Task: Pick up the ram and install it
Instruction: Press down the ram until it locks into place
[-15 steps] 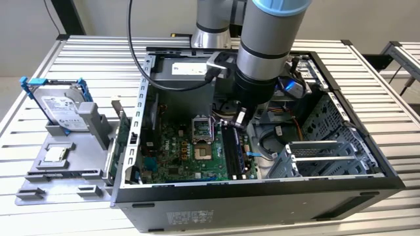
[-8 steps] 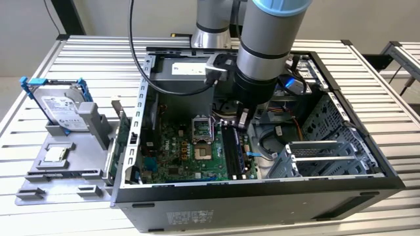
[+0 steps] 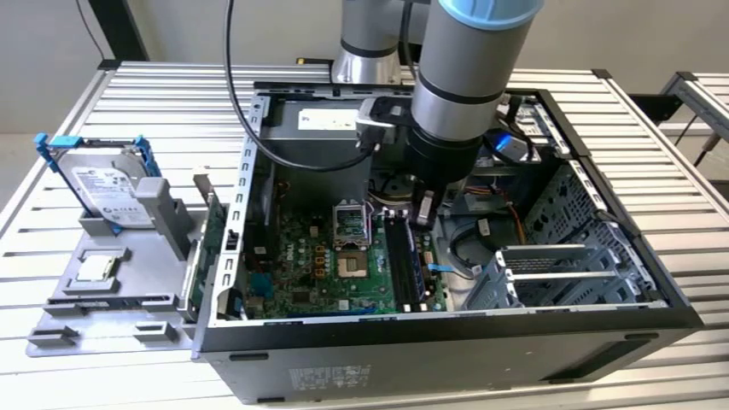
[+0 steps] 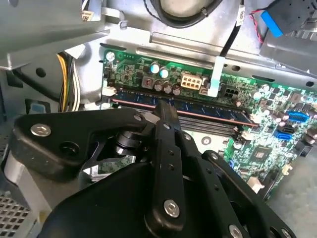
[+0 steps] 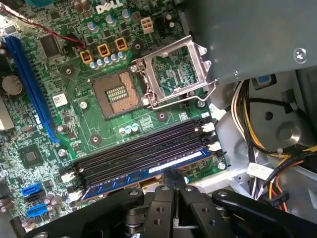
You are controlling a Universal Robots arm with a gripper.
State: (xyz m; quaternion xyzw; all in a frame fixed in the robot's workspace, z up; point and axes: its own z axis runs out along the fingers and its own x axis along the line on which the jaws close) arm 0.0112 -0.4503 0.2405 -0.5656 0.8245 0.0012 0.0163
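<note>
exterior: black gripper [image 3: 424, 207] low in open grey PC case [image 3: 638, 282], over slots at 3 o'clock of CPU socket [image 3: 352, 224] | second wrist: fingers pinched shut on thin dark ram stick [image 4: 198, 108], seated in slot; risk: tilt, half-latched | first wrist: ram [image 5: 148, 172] outermost slot, yellow cables [image 5: 247, 134] near 3 o'clock

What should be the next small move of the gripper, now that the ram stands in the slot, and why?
Probably a short, straight press down. In the first wrist view the ram stands on edge in the outermost black slot of the motherboard, and the gripper has its closed jaws on the ram's top edge off the middle, toward the end nearest the yellow cables. Whether the white end clips have latched I cannot tell.
</note>
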